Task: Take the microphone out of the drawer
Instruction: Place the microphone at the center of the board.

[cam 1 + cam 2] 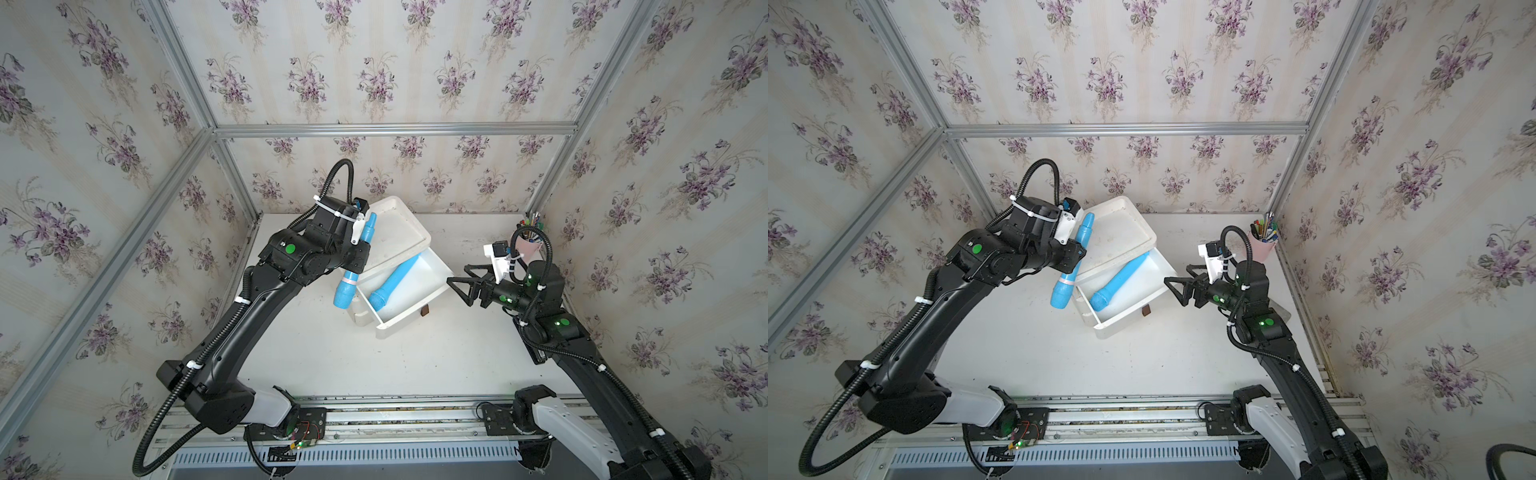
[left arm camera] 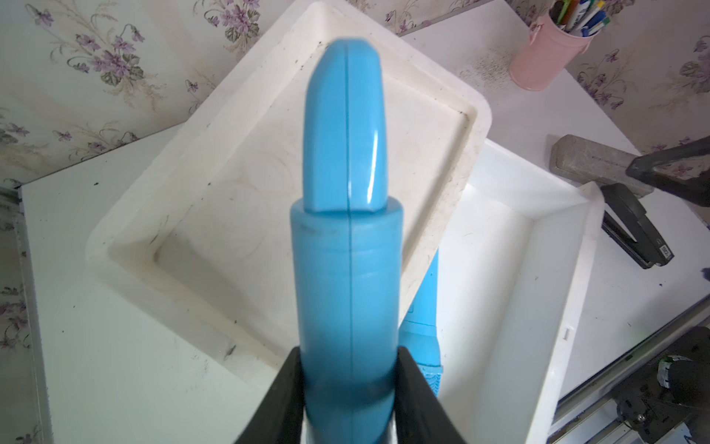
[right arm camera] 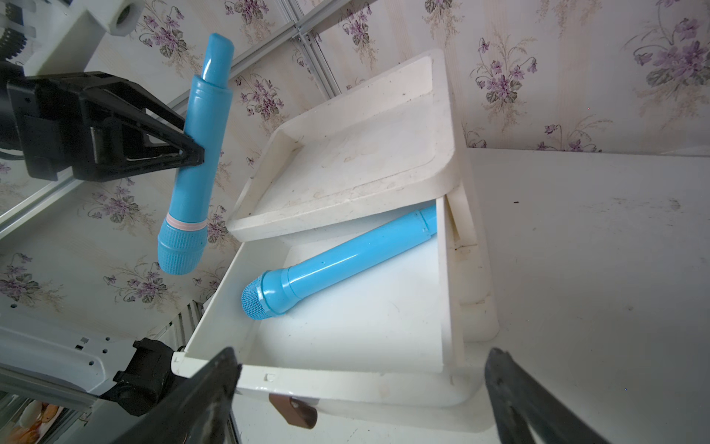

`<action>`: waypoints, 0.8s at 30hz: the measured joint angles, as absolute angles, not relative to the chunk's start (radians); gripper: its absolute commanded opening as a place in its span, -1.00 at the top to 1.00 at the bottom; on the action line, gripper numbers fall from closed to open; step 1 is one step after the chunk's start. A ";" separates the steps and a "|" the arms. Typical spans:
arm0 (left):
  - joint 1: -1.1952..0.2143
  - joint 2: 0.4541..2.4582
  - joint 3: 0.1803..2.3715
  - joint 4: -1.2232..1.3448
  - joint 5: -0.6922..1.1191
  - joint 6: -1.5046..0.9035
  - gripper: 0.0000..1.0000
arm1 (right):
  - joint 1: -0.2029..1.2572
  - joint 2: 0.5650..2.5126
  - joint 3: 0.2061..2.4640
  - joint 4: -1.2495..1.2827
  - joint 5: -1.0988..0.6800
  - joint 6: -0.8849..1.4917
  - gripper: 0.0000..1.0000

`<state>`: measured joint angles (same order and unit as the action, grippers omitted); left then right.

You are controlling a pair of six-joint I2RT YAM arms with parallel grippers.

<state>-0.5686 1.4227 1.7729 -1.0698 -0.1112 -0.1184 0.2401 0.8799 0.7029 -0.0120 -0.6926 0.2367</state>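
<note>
Right wrist view gives the clearest look: the left claw [image 3: 198, 153] is clamped across the handle of the held mic [image 3: 190, 192], which hangs in the air, outside the drawer [image 3: 345, 380]. Its body is smooth sky-blue plastic with a seam along its length. A narrower, flattened tail rises above the claw. Below the claw are a pale pink band and a textured blue head pointing down. A second mic [image 3: 345, 261], the same blue, lies slantwise on the drawer floor, head toward the front wall, tail under the box [image 3: 345, 161].

The right claw [image 3: 363, 359] stands wide and holds nothing. Its tips sit just short of the drawer's front wall, and the brown tab [image 3: 294, 411] on that wall lies between them.

The drawer is pulled well out from the box, with low walls and an open top. In both top views the held mic's head hangs just beside the box's corner, on the left claw's side, over bare table [image 1: 415, 365]. The box and drawer stand between the two claws, and the table toward the arm bases is open. Behind the right claw a pink cup [image 1: 1262, 249] of pens stands in the corner. A stapler [image 2: 634, 230] and a grey block [image 2: 588, 161] lie near that claw.
</note>
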 measured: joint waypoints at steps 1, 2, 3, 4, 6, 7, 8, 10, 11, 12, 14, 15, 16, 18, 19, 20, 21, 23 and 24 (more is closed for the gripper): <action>-0.557 1.414 1.762 -1.071 -0.112 -0.123 1.00 | 0.241 0.881 0.703 -0.010 -0.693 0.237 -0.96; -0.543 1.401 1.750 -1.077 -0.116 -0.129 1.00 | 0.242 0.883 0.703 -0.004 -0.693 0.237 -0.96; -0.530 1.389 1.739 -1.081 -0.119 -0.136 1.00 | 0.242 0.885 0.703 0.000 -0.693 0.237 -0.96; -0.520 1.377 1.729 -1.082 -0.122 -0.142 1.00 | 0.243 0.885 0.703 0.002 -0.693 0.237 -0.96; -0.498 1.359 1.706 -1.083 -0.130 -0.155 1.00 | 0.245 0.886 0.703 0.004 -0.695 0.237 -0.96; -0.488 1.354 1.695 -1.084 -0.133 -0.162 1.00 | 0.246 0.888 0.703 0.005 -0.696 0.237 -0.96; -0.477 1.349 1.684 -1.084 -0.135 -0.168 1.00 | 0.246 0.889 0.703 0.007 -0.696 0.236 -0.96; -0.455 1.338 1.662 -1.084 -0.141 -0.181 1.00 | 0.248 0.891 0.703 0.009 -0.696 0.236 -0.96; -0.442 1.332 1.651 -1.084 -0.144 -0.188 1.00 | 0.249 0.891 0.703 0.009 -0.696 0.236 -0.96; -0.426 1.325 1.640 -1.085 -0.149 -0.196 1.00 | 0.250 0.891 0.703 0.011 -0.696 0.237 -0.96; -0.396 1.316 1.623 -1.085 -0.154 -0.209 1.00 | 0.252 0.891 0.702 0.015 -0.696 0.237 -0.96; -0.382 1.312 1.615 -1.085 -0.155 -0.216 1.00 | 0.253 0.890 0.701 0.017 -0.696 0.237 -0.96; -0.369 1.308 1.608 -1.084 -0.155 -0.223 1.00 | 0.255 0.889 0.699 0.018 -0.696 0.237 -0.96; -0.340 1.304 1.591 -1.085 -0.154 -0.237 1.00 | 0.255 0.889 0.695 0.018 -0.696 0.237 -0.96; -0.329 1.303 1.584 -1.084 -0.152 -0.242 1.00 | 0.256 0.889 0.695 0.017 -0.696 0.237 -0.96; -0.315 1.303 1.574 -1.084 -0.151 -0.248 1.00 | 0.256 0.889 0.695 0.018 -0.696 0.237 -0.96; -0.304 1.303 1.564 -1.084 -0.150 -0.254 1.00 | 0.257 0.889 0.695 0.019 -0.696 0.237 -0.96; -0.282 1.304 1.544 -1.084 -0.140 -0.266 1.00 | 0.259 0.889 0.695 0.018 -0.696 0.239 -0.96; -0.271 1.305 1.534 -1.084 -0.136 -0.271 1.00 | 0.260 0.891 0.696 0.018 -0.696 0.239 -0.96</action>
